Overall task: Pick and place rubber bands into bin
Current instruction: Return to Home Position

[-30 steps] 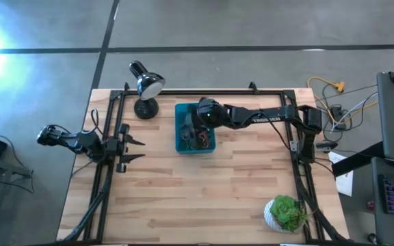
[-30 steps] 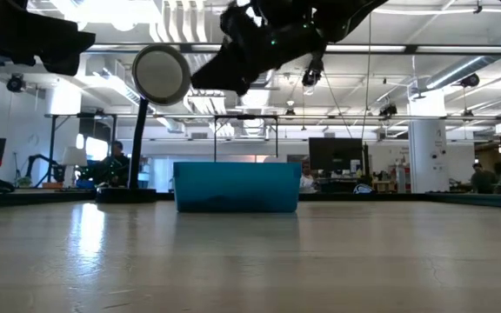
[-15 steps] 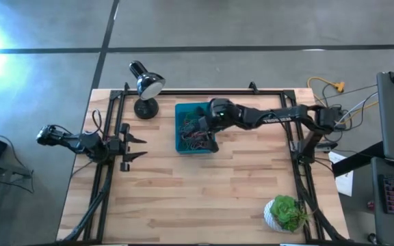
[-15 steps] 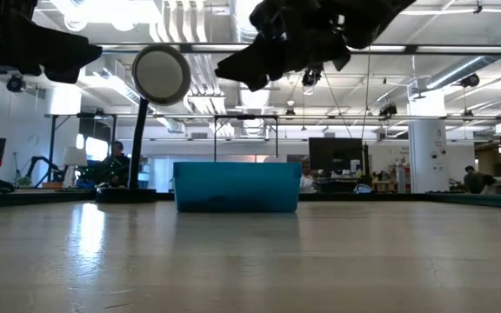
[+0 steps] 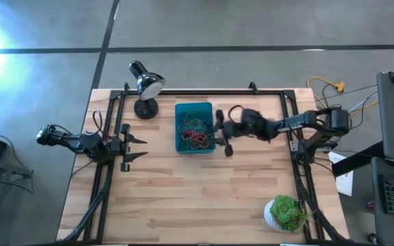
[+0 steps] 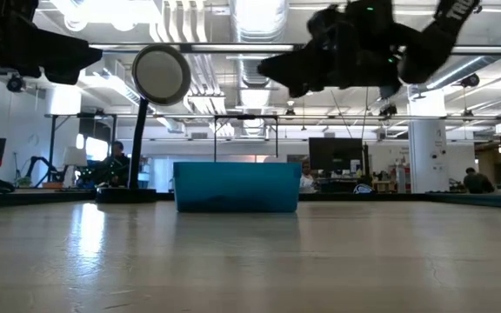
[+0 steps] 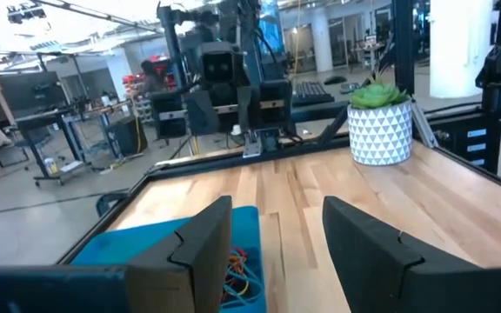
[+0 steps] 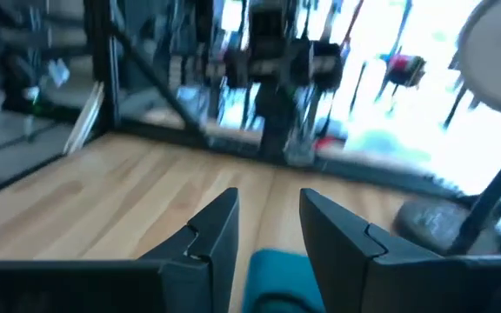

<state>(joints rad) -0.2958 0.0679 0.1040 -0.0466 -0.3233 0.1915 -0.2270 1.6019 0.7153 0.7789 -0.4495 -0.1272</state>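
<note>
The teal bin (image 5: 194,108) stands at the far middle of the table, with a tangle of coloured rubber bands (image 5: 194,134) lying on its floor. My right gripper (image 5: 221,134) is open and empty, in the air just to the right of the bin; the low view shows it (image 6: 277,71) above the bin's wall (image 6: 237,187). The bin's near wall (image 8: 277,278) shows between its fingers in the right wrist view. My left gripper (image 5: 137,149) waits open and empty at the table's left edge; its wrist view shows the bin (image 7: 146,239) and the bands (image 7: 237,274).
A black desk lamp (image 5: 144,85) stands at the far left beside the bin. A green plant in a white pot (image 5: 286,213) stands at the near right corner. A black frame (image 5: 204,91) runs round the table's edges. Bare wood lies in the near half.
My right gripper has drawn back from over the bin toward the table's right edge, staying up in the air. The rubber bands in the bin, covered by it before, now show.
</note>
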